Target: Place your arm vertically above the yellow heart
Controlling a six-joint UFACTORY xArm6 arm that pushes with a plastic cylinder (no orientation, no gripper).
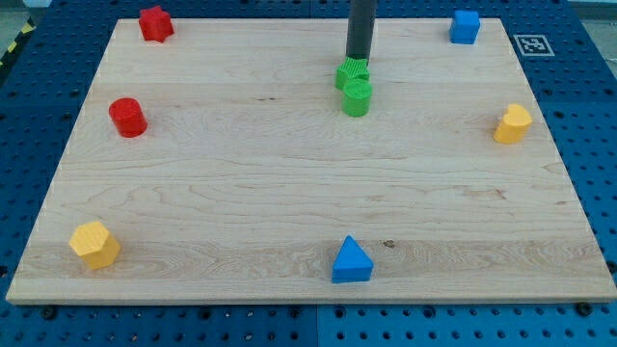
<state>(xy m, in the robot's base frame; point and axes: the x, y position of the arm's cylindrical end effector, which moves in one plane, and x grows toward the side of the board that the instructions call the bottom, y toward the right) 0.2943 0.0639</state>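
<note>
1. The board is a pale wooden slab on a blue perforated table. It carries eight blocks: two yellow, two red, two green, two blue.
2. At the far left, near the view's bottom, sits the first yellow block. Its faceted outline could be the heart, but I cannot tell the shape for certain.
3. Up the left side stands a red cylinder, well apart from the yellow block below it.
4. In the top left corner lies a red star.
5. Near the bottom edge, about mid-board, is a blue triangle.
6. Toward the top, about mid-board, two green blocks touch: an upper green block, shape unclear, and a green cylinder just below it.
7. My rod comes down from the view's top edge, upright. My tip meets the upper green block's far edge. It has no jaws and holds nothing.
8. In the top right corner is a blue cube.
9. At the right edge sits the second yellow block, shape also unclear.
10. My tip is well apart from both yellow blocks.
11. One black-and-white marker lies beyond the board's top right corner.
</note>
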